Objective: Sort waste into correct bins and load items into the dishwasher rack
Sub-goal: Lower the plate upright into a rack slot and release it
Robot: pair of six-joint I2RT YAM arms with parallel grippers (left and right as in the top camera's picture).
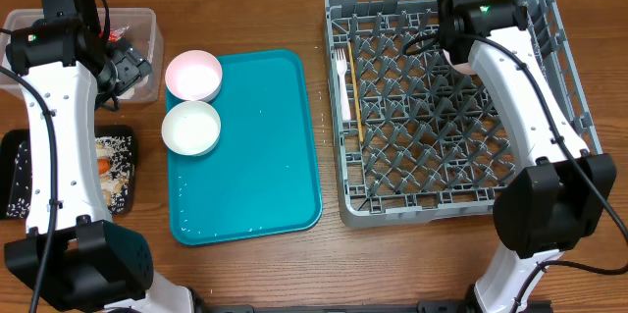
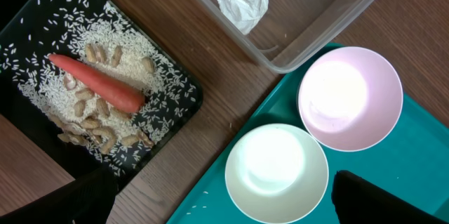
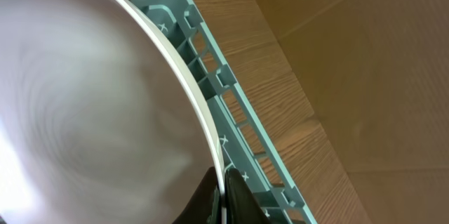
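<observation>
The right gripper (image 3: 223,194) clamps the rim of a bowl by the dishwasher rack (image 3: 238,150) wall; the left gripper (image 2: 221,185), wide open and empty, hovers by the clear tub.

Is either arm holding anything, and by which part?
The right gripper pinches a bowl by its rim, jaws shut. The left gripper, jaws open, holds nothing.

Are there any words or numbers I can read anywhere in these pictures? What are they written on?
No words, numbers or signs can be read.
Plain, no writing seen: teal tray, grey rack, pink bowl, white bowl, held bowl, clear tub, black tray.
The small red wrapper in the tub: too small to tell whether it carries print.
</observation>
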